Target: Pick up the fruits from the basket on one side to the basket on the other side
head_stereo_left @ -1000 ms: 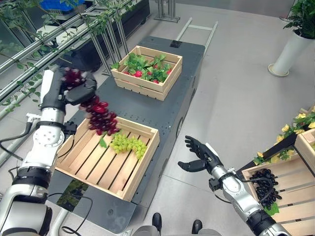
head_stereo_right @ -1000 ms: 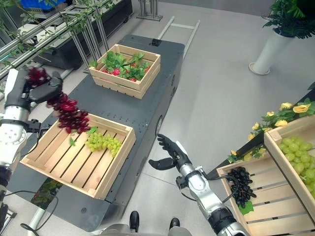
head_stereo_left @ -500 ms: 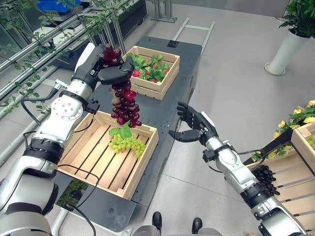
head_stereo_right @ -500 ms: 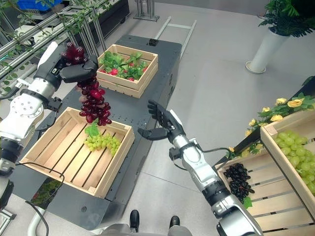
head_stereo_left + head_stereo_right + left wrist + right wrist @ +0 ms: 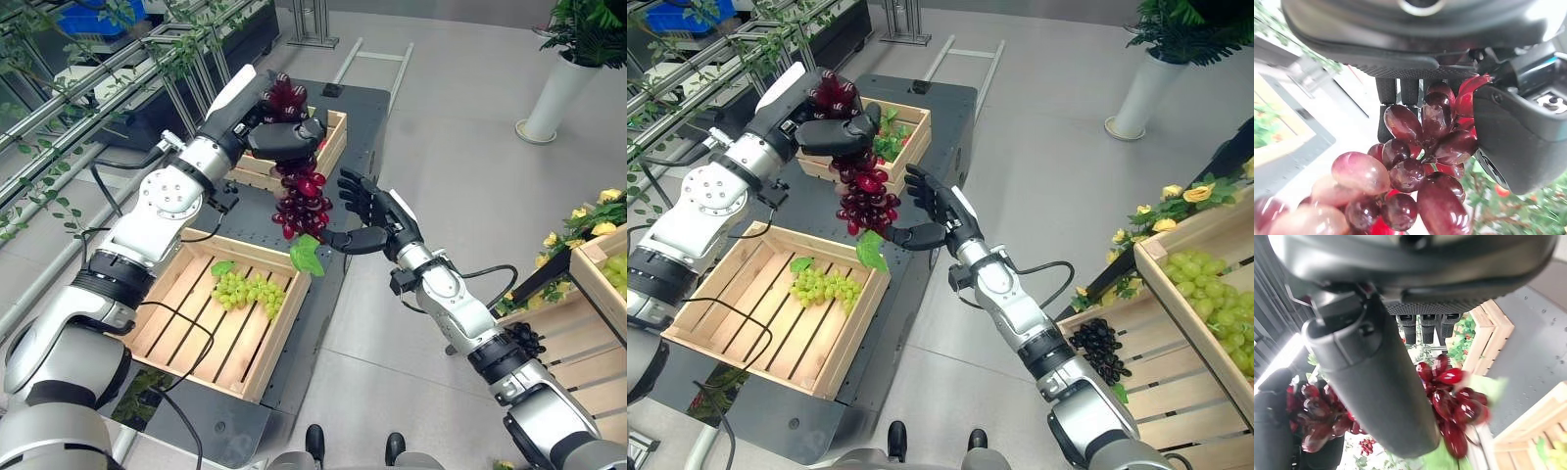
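Handover step was in progress, by my reading. Left robot hand [image 5: 279, 137] was curled round the top of the red grapes [image 5: 302, 196], fingers and thumb pinching the stem end; the bunch hung free in the air with a green leaf [image 5: 304, 255] at its bottom, above the gap between the near crate [image 5: 284, 328] and the far crate [image 5: 333, 147]. Right robot hand [image 5: 377, 217] sat at 3 o'clock of the bunch, just beside it, fingers spread and straight, palm turned toward the grapes, holding nothing. Contact between that hand and the fruit could not be settled.

Green grapes [image 5: 247, 290] lay in the near crate on the dark counter [image 5: 338, 284]. Far crate held leafy greens with red fruit. At 4 o'clock, a slatted crate [image 5: 1136, 392] with black grapes [image 5: 1100, 350] appeared to be the likely destination.

Next move, as judged: right hand should close round the lower bunch before the left lets go. Risk: loose berries, swinging bunch.
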`<state>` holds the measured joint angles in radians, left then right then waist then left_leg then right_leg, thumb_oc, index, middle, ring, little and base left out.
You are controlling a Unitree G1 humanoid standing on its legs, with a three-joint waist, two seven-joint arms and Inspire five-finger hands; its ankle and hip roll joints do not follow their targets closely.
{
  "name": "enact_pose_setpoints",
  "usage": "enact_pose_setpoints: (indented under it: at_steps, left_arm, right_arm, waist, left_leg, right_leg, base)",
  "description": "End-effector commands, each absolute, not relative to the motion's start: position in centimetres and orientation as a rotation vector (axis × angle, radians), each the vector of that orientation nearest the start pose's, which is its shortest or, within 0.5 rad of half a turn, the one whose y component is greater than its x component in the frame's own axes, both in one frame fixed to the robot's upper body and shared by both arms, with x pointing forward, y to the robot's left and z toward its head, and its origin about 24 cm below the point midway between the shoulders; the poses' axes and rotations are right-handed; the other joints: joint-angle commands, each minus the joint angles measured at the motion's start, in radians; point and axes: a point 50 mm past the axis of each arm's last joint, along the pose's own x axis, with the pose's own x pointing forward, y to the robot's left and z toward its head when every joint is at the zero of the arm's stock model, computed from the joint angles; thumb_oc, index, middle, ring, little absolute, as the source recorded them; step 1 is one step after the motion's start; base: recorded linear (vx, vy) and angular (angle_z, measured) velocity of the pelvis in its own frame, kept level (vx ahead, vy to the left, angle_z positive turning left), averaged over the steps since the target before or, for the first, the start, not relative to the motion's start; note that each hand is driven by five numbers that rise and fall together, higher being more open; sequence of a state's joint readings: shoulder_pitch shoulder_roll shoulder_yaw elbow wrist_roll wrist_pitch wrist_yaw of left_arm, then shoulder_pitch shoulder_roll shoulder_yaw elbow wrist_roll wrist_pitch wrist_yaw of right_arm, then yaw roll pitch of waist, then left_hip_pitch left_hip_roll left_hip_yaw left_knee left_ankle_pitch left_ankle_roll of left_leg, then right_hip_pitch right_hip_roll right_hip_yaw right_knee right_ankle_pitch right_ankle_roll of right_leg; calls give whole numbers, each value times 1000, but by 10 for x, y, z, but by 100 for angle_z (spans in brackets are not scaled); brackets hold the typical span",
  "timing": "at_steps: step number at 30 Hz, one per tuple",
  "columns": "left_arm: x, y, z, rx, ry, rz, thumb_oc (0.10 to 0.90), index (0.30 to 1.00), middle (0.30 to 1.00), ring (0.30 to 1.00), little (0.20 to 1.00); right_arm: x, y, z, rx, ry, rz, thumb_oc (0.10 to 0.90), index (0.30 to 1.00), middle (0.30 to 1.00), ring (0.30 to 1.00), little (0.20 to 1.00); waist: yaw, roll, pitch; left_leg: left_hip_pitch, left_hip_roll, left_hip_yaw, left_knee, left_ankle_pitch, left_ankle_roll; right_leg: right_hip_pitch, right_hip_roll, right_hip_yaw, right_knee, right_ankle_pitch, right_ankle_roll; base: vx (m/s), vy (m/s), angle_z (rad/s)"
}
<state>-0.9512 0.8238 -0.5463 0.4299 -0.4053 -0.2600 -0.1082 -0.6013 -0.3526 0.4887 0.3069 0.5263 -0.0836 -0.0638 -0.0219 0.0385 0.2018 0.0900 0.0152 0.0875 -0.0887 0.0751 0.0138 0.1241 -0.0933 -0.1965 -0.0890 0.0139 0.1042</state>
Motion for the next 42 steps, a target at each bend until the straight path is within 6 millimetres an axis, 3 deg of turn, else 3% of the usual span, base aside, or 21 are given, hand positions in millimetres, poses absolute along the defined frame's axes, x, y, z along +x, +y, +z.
enact_pose_setpoints:
  at_steps: [1,24,30,31,32,42]
  left_arm:
    - [361,160,328,526,-774,-346,400,300,300,300,300]
    - [345,105,314,408,-726,-651,400,300,300,300,300]
    - [343,101,309,402,-713,-683,400,300,300,300,300]
    - [343,102,309,401,-714,-683,400,300,300,300,300]
    - [343,103,309,398,-715,-682,400,300,300,300,300]
    - [341,105,313,394,-729,-648,400,300,300,300,300]
  right_arm:
    - [341,-70,165,56,-348,448,800,900,900,900,900]
    - [347,-54,185,83,-387,446,800,900,900,900,900]
    - [345,-51,197,135,-450,460,800,900,900,900,900]
    - [345,-50,199,141,-456,467,579,568,568,568,568]
    - [345,-50,199,143,-456,474,400,300,300,300,300]
    - [343,-55,194,204,-467,499,400,300,300,300,300]
  waist:
    - [20,38,-194]
    - [34,22,-186]
    - [42,18,-185]
    - [43,17,-185]
    - [43,17,-186]
    - [46,15,-186]
  left_leg:
    - [-2,-20,-47,1,-99,-40]
    - [-5,-19,-54,1,-96,-38]
    - [-7,-19,-61,1,-94,-38]
    - [-7,-19,-62,1,-94,-38]
    - [-7,-19,-63,1,-93,-38]
    - [-3,-16,-61,1,-94,-39]
  right_leg:
    - [-4,16,-18,2,-21,-40]
    - [-7,13,-21,2,-14,-40]
    - [-6,12,-23,2,-14,-40]
    - [-6,13,-22,2,-14,-40]
    - [-6,13,-22,2,-15,-40]
    - [-2,11,-26,2,-16,-40]
  base:
    - [0,0,0]
    - [0,4,-2]
    - [0,0,0]
    - [0,0,0]
    - [0,0,0]
    - [0,0,0]
